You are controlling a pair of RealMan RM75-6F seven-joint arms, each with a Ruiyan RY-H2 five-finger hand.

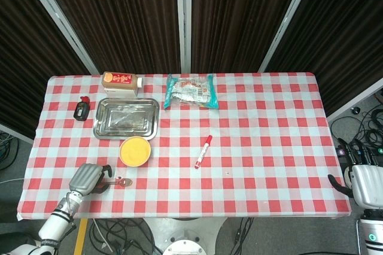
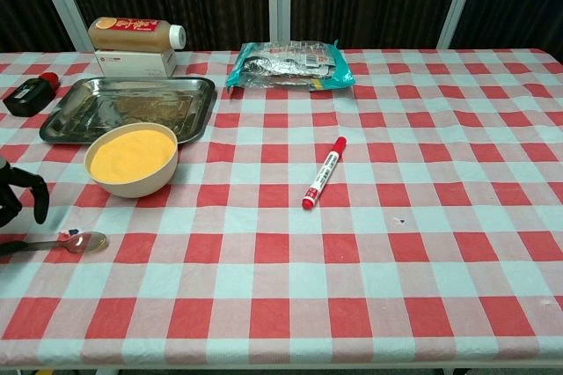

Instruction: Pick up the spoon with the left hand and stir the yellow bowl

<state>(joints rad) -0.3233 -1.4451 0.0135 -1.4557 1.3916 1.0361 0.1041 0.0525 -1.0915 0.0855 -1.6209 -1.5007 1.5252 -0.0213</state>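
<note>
My left hand (image 1: 88, 178) is hovering over the spoon's handle at the near left edge of the table (image 1: 269, 147), with its dark fingers (image 2: 35, 192) curling downward and apart; it is grasping nothing. The spoon (image 2: 62, 242) is lying flat directly beneath and just inboard of these fingers, bowl end pointing away from my palm toward the table centre.

Risk 1: the spoon is thin, smooth metal lying flush on the cloth. I judge that the fingertips could skid off it, or press one end and flip it.
Risk 2: the checked cloth is soft. Fingers digging under the handle could bunch the fabric and drag the spoon off the near edge.
Risk 3: the yellow bowl (image 1: 136, 151) is sitting just beyond my hand, round, smooth-walled and filled with a yellow content. A tilted carry could strike its rim and shift it.

Farther beyond, the steel tray (image 1: 126, 117) is showing a reflective rectangular surface with a raised rim. The red marker (image 1: 203, 151) is lying well off toward my right side.

My right hand (image 1: 366, 184) is held raised off the table's far right edge; it is open.
</note>
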